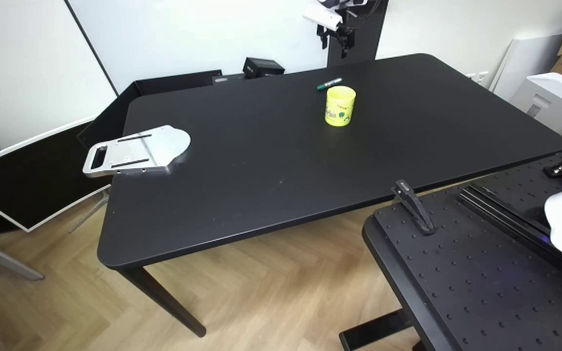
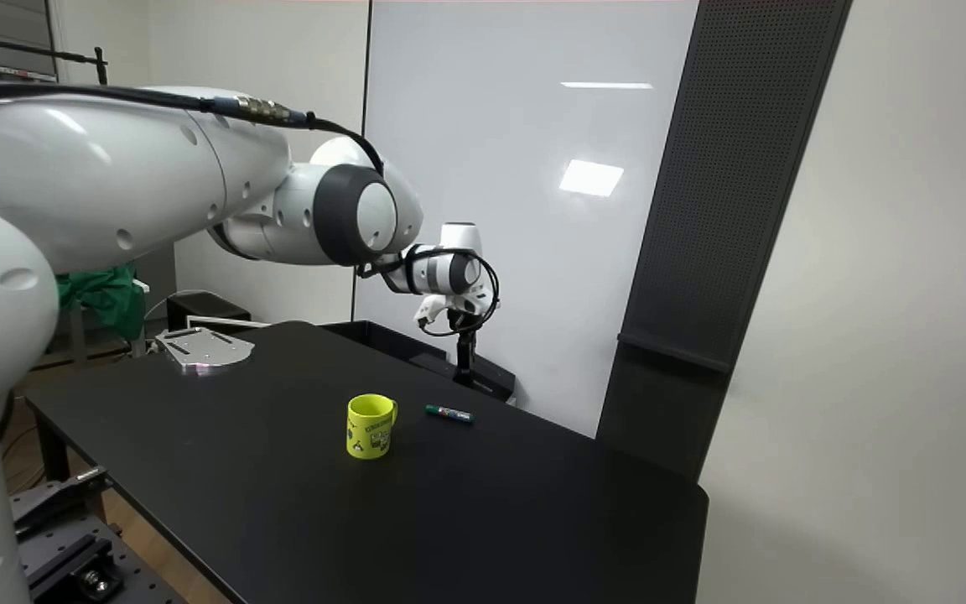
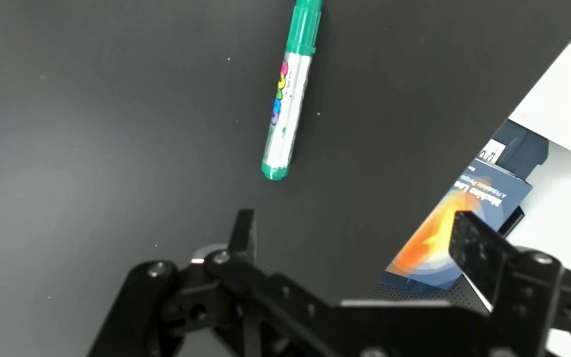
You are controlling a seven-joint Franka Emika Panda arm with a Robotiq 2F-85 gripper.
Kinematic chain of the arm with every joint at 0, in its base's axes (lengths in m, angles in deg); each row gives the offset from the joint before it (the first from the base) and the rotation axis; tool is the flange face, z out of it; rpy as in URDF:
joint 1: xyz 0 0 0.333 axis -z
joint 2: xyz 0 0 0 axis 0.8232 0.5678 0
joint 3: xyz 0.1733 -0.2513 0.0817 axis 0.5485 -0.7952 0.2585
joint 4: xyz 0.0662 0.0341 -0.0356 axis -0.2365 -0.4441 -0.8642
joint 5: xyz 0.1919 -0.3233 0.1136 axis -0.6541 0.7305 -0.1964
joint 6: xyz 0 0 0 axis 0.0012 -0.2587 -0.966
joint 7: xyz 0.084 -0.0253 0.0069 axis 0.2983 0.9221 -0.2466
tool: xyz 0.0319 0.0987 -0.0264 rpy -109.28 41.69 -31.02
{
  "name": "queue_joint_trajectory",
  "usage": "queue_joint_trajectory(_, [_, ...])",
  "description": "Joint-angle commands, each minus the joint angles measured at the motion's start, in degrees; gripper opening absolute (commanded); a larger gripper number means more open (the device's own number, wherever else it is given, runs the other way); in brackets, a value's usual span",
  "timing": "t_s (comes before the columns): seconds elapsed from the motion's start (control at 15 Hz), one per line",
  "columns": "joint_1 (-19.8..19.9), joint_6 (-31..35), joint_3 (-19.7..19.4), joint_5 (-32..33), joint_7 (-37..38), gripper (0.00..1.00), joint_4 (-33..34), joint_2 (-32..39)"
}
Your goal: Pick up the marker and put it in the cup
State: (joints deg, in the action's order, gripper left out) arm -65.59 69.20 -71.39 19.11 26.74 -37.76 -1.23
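Note:
The marker lies flat on the black table, with green ends and a white label. In an exterior view the marker (image 1: 330, 84) is just behind the cup; it also shows in an exterior view (image 2: 449, 413) and the wrist view (image 3: 289, 94). The cup (image 1: 340, 106) is bright yellow with small prints and stands upright. Its handle shows in an exterior view (image 2: 370, 428). The cup is out of the wrist view. My gripper (image 3: 352, 215) is open and empty, its fingers wide apart, with the marker beyond the left fingertip. It hangs near the table's far edge in both exterior views (image 1: 334, 48) (image 2: 464, 359).
A flat white-and-grey handled plate (image 1: 149, 148) overhangs the table's edge (image 1: 203, 245). A black box (image 1: 263, 67) sits beyond the far edge. A book (image 3: 444, 223) shows past the table edge in the wrist view. A whiteboard (image 2: 525, 168) stands behind the arm.

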Motion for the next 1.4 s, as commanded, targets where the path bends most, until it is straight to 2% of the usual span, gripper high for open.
queue_joint_trajectory(0.0, [0.7,-0.3,0.8,-1.2,4.0,1.0,5.5,4.4])
queue_joint_trajectory(0.8, [2.1,-1.1,2.2,-2.9,6.6,1.0,11.8,12.0])
queue_joint_trajectory(1.2, [3.5,-0.1,3.7,-3.6,5.4,1.0,7.2,10.2])
queue_joint_trajectory(1.27, [3.7,0.1,3.8,-3.6,5.6,0.75,7.1,10.2])
queue_joint_trajectory(1.33, [3.8,0.1,3.9,-3.6,5.7,0.73,7.1,10.2])
